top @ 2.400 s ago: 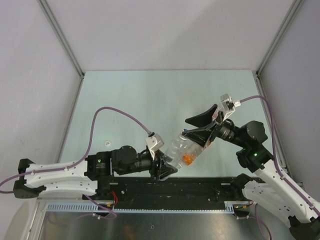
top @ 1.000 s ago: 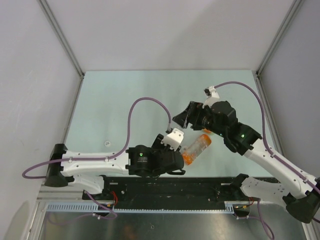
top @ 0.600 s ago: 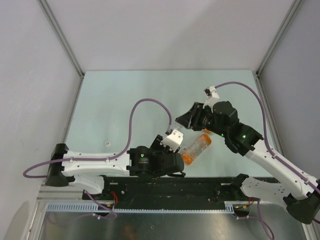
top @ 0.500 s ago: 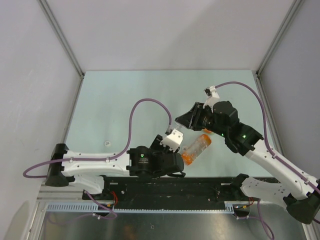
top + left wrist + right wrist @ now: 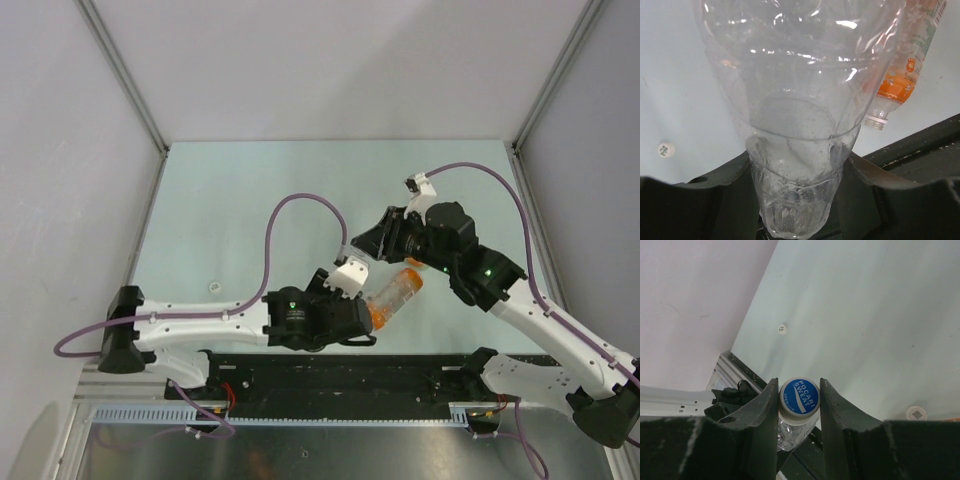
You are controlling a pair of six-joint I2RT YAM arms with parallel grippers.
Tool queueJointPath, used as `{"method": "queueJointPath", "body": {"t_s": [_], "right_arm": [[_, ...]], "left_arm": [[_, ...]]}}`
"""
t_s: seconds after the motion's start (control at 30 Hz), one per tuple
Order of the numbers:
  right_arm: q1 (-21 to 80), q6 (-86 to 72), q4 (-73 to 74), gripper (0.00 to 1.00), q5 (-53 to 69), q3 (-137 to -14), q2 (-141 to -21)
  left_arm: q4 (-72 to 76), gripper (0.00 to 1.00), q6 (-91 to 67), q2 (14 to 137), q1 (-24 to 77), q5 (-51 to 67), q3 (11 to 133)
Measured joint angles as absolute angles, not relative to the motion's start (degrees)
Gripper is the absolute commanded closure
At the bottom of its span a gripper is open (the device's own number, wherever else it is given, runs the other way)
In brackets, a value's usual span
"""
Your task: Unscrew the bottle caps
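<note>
Presently the clear bottle (image 5: 800, 100) is held off the tabletop (image 5: 300, 180), over its near half and roughly midway between the left and right edges. The left hand (image 5: 797, 192) is clamped narrow on the bottle's base. The right hand (image 5: 799, 405) is closed narrow on the cap (image 5: 799, 396), one finger pressed to each side of its skirt (blue printed top, facing the wrist camera). This cap appears fully seated; unscrewing is judged not yet done.

The orange bottle (image 5: 395, 293) lies on its side toward the near edge, right of centre, with its neck open. One loose cap (image 5: 783, 329) rests near the left edge, and a second loose cap (image 5: 916, 413) lies just beside the orange bottle.

Risks noted:
- The left hand grips the base only, so torque at the cap may turn the whole bottle in that grip rather than the thread.
- The bottle wall looks thin and may twist or buckle under the turn.
- Finger contact on the cap is a narrow line, so a slip would leave the cap only partly turned.
- A freed cap, if released carelessly, could roll off the near edge.
</note>
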State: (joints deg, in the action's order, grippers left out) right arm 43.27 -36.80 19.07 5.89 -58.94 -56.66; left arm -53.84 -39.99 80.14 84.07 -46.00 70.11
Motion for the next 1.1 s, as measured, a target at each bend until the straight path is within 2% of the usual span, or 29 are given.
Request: {"method": "queueJointPath", "body": {"t_s": [0.3,0.8,1.1], "right_arm": [[40.95,-33.85,17.52,1.0,8.82,-55.4,-54.65],[34.98,-34.28,1.45,1.0,28.84,-46.5,-45.69],[34.3,-33.89,-6.98,1.0,36.95,-43.68,-40.99]], "left_arm": [[-45.93,1.0,-36.73,77.76,80.58,-34.17,66.65],[-19.33,1.0,-28.8,55.46,74.04,-4.34,47.11],[-6.79,1.0,-28.01,51.83,71.83,10.35,41.15]]}}
